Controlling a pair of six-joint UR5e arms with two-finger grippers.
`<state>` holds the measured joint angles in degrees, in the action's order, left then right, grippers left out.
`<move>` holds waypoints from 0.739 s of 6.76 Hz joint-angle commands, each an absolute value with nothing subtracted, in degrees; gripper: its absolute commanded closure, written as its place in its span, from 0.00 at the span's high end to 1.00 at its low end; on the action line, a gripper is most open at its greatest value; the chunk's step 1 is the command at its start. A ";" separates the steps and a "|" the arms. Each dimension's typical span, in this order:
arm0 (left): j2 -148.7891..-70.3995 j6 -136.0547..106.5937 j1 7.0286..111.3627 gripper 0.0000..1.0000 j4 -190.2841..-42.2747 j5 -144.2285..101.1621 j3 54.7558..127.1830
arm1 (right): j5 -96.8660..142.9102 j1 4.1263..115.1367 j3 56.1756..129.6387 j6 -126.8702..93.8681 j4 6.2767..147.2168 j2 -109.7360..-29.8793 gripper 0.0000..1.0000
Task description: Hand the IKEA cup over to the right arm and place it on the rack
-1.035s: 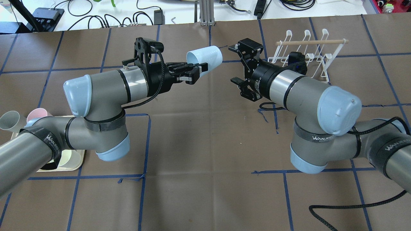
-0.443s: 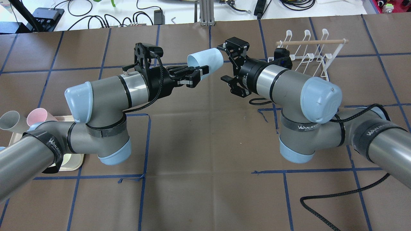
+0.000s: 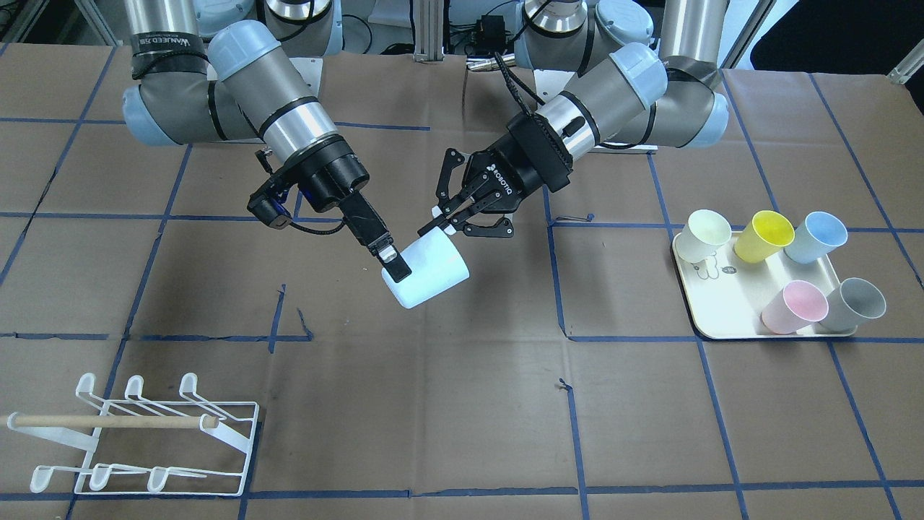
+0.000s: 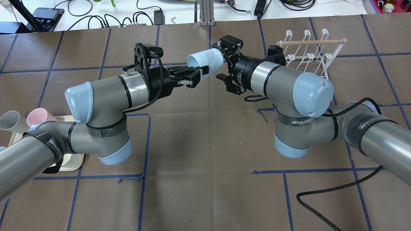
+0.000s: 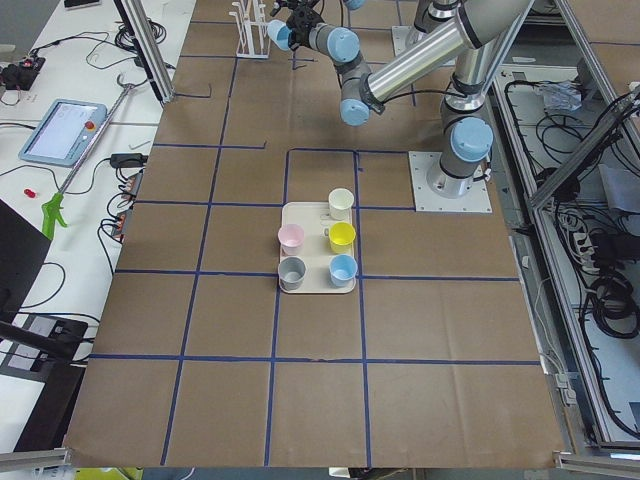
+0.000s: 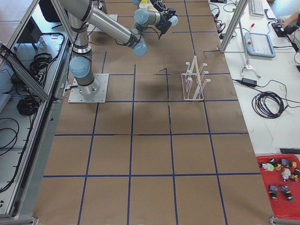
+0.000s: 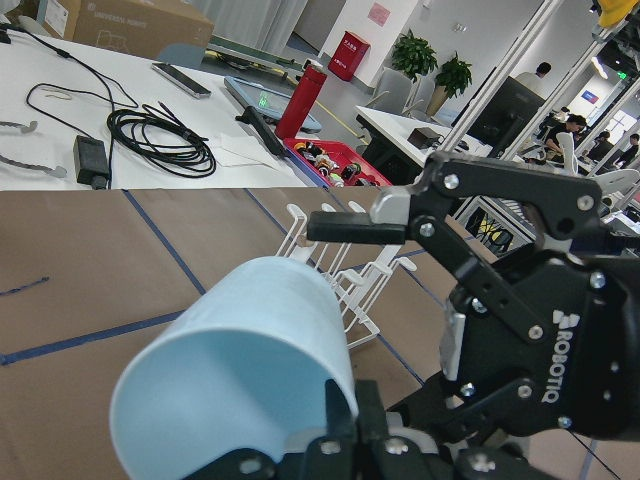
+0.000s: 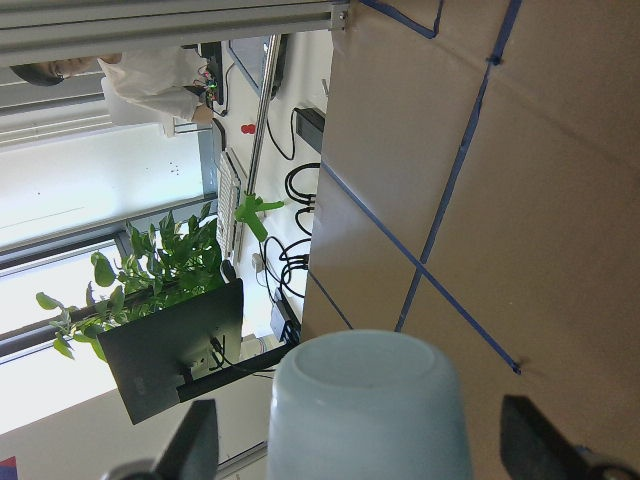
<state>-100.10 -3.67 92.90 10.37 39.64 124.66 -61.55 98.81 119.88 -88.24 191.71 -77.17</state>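
Grippers: left gripper (image 4: 199, 72) clamped narrow on the rim of the pale blue cup (image 4: 207, 59), one finger inside the mouth and one outside; right gripper (image 4: 220, 61) spread wide and holding nothing, its fingers (image 8: 195, 445) standing either side of the cup's closed base, with a gap on both sides in the right wrist view

Cup: held in the air above the table (image 3: 462, 404), lying on its side; mouth towards the left gripper, base towards the right gripper; at 12 o'clock from table centre in the overhead view

Change: a second ago the right gripper hung well apart at the cup's 3 o'clock; it has since closed in until its fingers straddle the base; left gripper and cup have barely shifted

Tray: cream tray (image 3: 729, 307) at 3 o'clock in the front-facing view; on it stand a cream cup (image 3: 704, 235), yellow cup (image 3: 761, 235), blue cup (image 3: 816, 237), pink cup (image 3: 794, 307) and grey cup (image 3: 855, 305)

Rack: white wire rack (image 3: 115, 421) at 8 o'clock in that view, well apart from both grippers
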 commanded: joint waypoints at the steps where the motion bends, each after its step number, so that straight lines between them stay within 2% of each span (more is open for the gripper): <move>1: -100.11 -3.78 92.90 0.00 10.37 39.73 124.63 | -61.52 100.01 117.87 -88.33 191.69 -74.72 0.99; 3: -100.19 -3.87 92.90 0.00 10.37 39.73 124.63 | -61.52 100.55 117.68 -88.24 191.25 -74.44 0.95; 5: -100.19 -4.74 92.90 0.00 10.37 39.81 124.45 | -60.74 100.46 117.51 -88.07 190.90 -74.53 0.63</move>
<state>-100.15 -4.33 92.90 10.37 39.74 124.56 -61.17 100.49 117.64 -88.09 191.04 -74.50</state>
